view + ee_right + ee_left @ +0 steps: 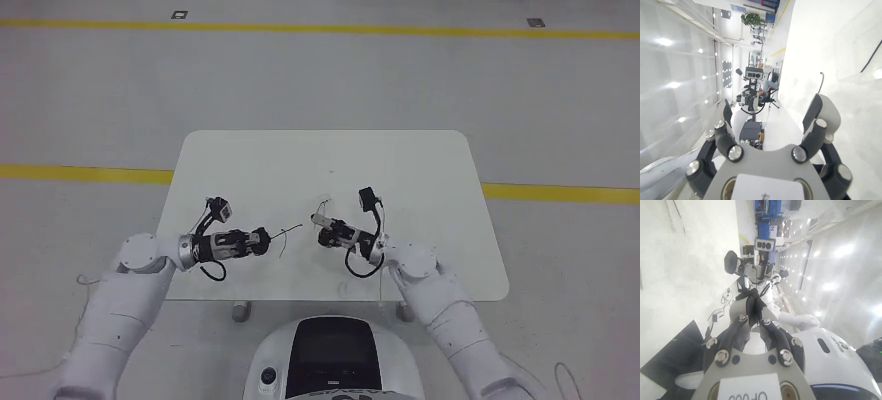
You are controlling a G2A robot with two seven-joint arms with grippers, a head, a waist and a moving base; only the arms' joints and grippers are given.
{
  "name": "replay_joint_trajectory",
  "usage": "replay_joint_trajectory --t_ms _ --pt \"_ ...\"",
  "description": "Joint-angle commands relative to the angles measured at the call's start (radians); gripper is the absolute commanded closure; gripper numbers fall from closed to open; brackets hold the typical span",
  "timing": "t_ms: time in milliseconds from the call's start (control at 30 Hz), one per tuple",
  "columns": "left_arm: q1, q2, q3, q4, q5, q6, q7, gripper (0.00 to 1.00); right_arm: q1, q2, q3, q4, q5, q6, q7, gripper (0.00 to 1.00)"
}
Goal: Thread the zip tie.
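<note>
Left end effector [263,239] clamps the zip tie [288,234]. Right end effector [772,104] gapes empty nearby. Threading looks unstarted.

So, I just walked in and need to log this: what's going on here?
The left gripper is shut on a thin black plastic zip tie over the white table, its free end pointing toward the right gripper. That one is open, holding nothing, apart from the tie. It looks not yet threaded.

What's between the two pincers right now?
Top view: the tail of the zip tie, held by the left pincer, points across bare table toward the open right pincer.
</note>
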State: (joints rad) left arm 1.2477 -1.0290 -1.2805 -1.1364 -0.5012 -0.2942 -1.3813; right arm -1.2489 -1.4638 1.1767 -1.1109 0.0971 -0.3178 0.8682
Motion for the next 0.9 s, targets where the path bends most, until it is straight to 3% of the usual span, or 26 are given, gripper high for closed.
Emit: replay_joint_trajectory --t_ms 0,67,133,300,400,467,700,733,767,800,867 --pt "-0.01 0.005 0.023 0.015 0.004 -0.008 -0.009 1.0 0.036 0.003 0.005 0.055 0.113 0.002 0.174 0.0" --pt "-0.023 0.015 0.054 0.028 -0.023 -0.009 -0.009 1.0 0.075 0.005 0.005 0.115 0.185 0.016 0.293 0.0" --pt "-0.038 0.023 0.047 0.054 -0.027 -0.046 -0.004 1.0 0.075 0.005 0.005 0.115 0.185 0.016 0.293 0.0" --pt "-0.038 0.023 0.047 0.054 -0.027 -0.046 -0.004 1.0 0.075 0.005 0.005 0.115 0.185 0.016 0.293 0.0" --pt "-0.041 0.021 0.069 0.046 -0.053 0.0 -0.009 1.0 0.066 0.005 -0.002 0.105 0.213 0.034 0.294 0.0" --pt "-0.048 0.023 0.089 0.047 -0.054 0.003 -0.009 1.0 0.071 0.007 -0.002 0.114 0.236 0.037 0.313 0.0" --pt "-0.068 0.046 0.145 0.069 -0.047 -0.044 -0.009 1.0 0.108 0.007 -0.024 0.171 0.308 0.024 0.383 0.0" --pt "-0.071 0.048 0.156 0.068 -0.055 -0.046 -0.009 1.0 0.114 0.007 -0.03 0.182 0.315 0.022 0.391 0.03" --pt "-0.073 0.05 0.162 0.07 -0.059 -0.046 -0.009 1.0 0.12 0.006 -0.034 0.19 0.321 0.02 0.397 0.15" --pt "-0.076 0.052 0.168 0.071 -0.063 -0.046 -0.009 1.0 0.124 0.005 -0.039 0.198 0.326 0.019 0.401 0.5" --pt "-0.081 0.056 0.185 0.066 -0.077 -0.046 -0.009 1.0 0.135 0.003 -0.05 0.218 0.338 0.015 0.41 0.53"
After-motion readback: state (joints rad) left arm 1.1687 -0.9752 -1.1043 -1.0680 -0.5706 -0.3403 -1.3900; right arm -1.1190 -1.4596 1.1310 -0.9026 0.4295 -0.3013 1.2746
